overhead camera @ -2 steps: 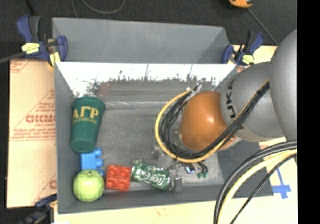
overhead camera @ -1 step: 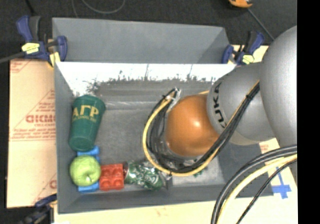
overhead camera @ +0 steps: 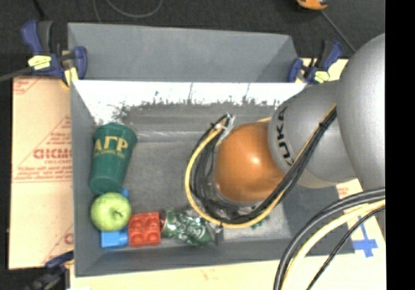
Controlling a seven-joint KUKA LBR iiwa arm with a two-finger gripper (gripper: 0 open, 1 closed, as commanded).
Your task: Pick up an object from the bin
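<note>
Grey metal bin (overhead camera: 181, 87), floor mostly bare, contents crowded into near-left corner. KUKA arm (overhead camera: 337, 133) in from right. Orange wrist cover (overhead camera: 249, 162) low over near-middle of floor, yellow cable (overhead camera: 191, 172) looped round it. Green cup (overhead camera: 111, 156), yellow Greek letters, on its side by left wall, well apart from arm.

Crumpled thing (overhead camera: 188, 227) against near wall, nearest item to claw (overhead camera: 211, 201). Claw tucked under cover, just above and right of it; wide or narrow: cannot tell.

Probable step: final line-up, then descent.
- Centre over crumpled thing before dropping.
- Stay off near wall and red brick (overhead camera: 144, 228).
- Close across short side, not along length.
- Expect soft, crushable, maybe slippery; lift straight up and watch for dragging neighbours.

Look of it: dark green with pale patches, wrinkled, irregular, long axis along wall; contact with red brick unclear.

Green apple (overhead camera: 110, 211) just below cup. Red brick, studded, between apple and crumpled thing. Blue brick (overhead camera: 114, 239) at apple's lower edge, smallest.
</note>
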